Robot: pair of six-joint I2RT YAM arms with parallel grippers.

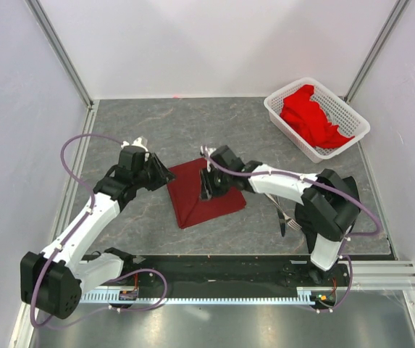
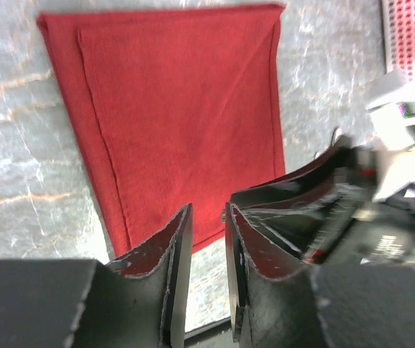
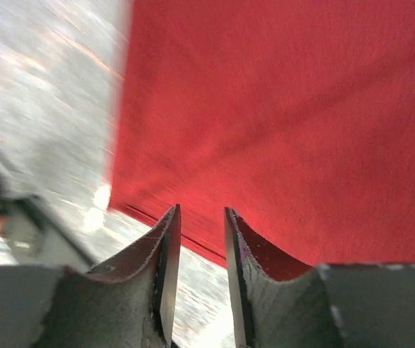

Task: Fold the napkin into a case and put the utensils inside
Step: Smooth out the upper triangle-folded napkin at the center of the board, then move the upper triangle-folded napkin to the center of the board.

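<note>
The left pincer (image 2: 207, 210) is hanging parted and empty, with nothing lying between its jaws. Just ahead of its tips the napkin (image 2: 185, 123) is lying flat on the table (image 2: 19, 167). The right pincer (image 3: 201, 210) is likewise standing loose and gripping nothing, hovering low over the cloth's middle, probably so that both can take the next fold together. Behind that pincer, under its own arm, the utensils (image 1: 285, 220) are waiting. Far beyond it, the basket (image 1: 345, 145) is holding other red cloth.
</note>
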